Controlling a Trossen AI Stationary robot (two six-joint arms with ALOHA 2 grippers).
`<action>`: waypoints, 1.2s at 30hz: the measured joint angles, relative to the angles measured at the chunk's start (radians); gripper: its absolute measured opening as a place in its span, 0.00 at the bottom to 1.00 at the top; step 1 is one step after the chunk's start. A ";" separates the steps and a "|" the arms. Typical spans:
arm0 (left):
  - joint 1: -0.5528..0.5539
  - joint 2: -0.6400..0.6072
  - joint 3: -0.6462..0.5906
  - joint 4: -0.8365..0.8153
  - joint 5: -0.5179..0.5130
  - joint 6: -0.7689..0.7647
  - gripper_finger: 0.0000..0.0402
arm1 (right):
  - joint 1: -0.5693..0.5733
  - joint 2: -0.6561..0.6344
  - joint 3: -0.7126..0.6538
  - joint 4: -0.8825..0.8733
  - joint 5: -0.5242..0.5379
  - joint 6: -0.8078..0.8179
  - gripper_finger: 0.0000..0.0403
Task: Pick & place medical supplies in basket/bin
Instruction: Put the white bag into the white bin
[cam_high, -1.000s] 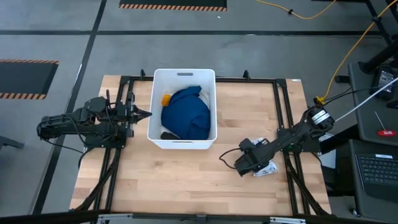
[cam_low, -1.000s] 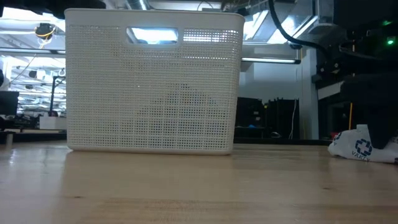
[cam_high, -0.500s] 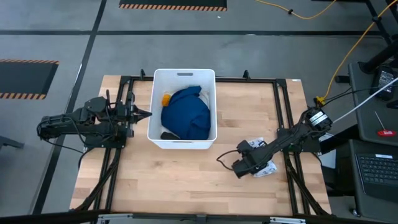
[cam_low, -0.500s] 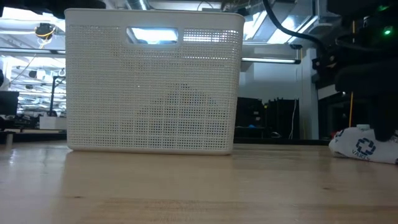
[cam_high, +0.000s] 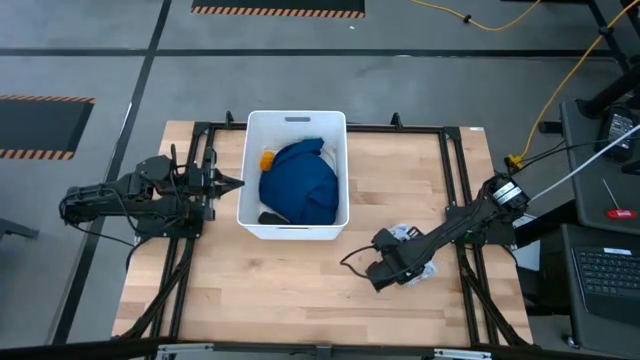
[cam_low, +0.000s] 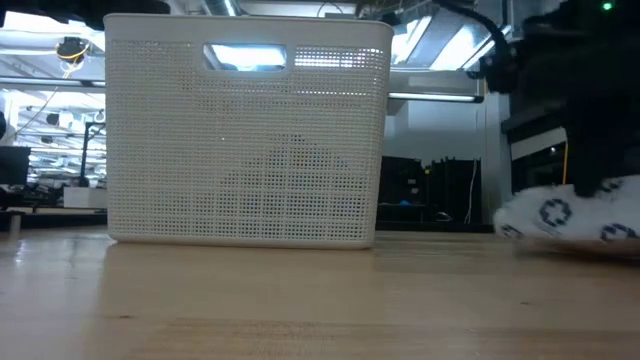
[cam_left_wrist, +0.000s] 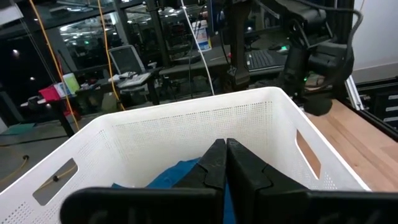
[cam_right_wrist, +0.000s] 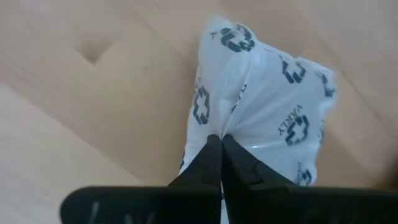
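The white bin (cam_high: 296, 121) (cam_low: 245, 130) stands on the wooden table left of centre. It holds a dark blue cloth (cam_high: 300, 185), an orange bottle (cam_high: 267, 158) and a black oblong (cam_high: 268, 216). My right gripper (cam_high: 402, 262) (cam_right_wrist: 221, 142) is to the right of the bin, nearer the table's front edge. It points steeply down and is shut on the white dark-marked packet (cam_right_wrist: 261, 93) (cam_low: 565, 215). My left gripper (cam_high: 238, 182) (cam_left_wrist: 225, 146) is shut, level, just off the bin's left wall. My right gripper pinches a gathered fold of the packet's film (cam_right_wrist: 231, 127) between its two fingertips, coming from above and pointing steeply down. The packet bunches toward the fingers and hangs below them, raised off the wood; whether its lowest edge still touches the table cannot be told.
Black frame rails (cam_high: 450, 180) run along the table's sides and far edge, with cables beside both arms. Bare wood (cam_high: 300, 290) lies between the bin and the table's near edge. Beyond the table are workbenches and monitors (cam_left_wrist: 127, 59).
My right gripper has risen and gone toward the table's left and near edges, taking the packet with it. The packet, which lay flat on the wood, is now gathered at the fingers and lifted, and has shifted the same way.
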 joint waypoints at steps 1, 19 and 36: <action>0.000 0.000 0.000 0.000 0.000 0.000 0.02 | 0.000 0.000 0.011 -0.005 0.005 -0.012 0.00; 0.000 0.000 0.000 0.000 0.000 -0.011 0.02 | 0.007 -0.027 0.126 -0.215 0.112 -0.023 0.00; 0.000 0.000 0.000 0.000 0.003 -0.010 0.01 | 0.010 -0.154 0.260 -0.416 0.314 0.000 0.00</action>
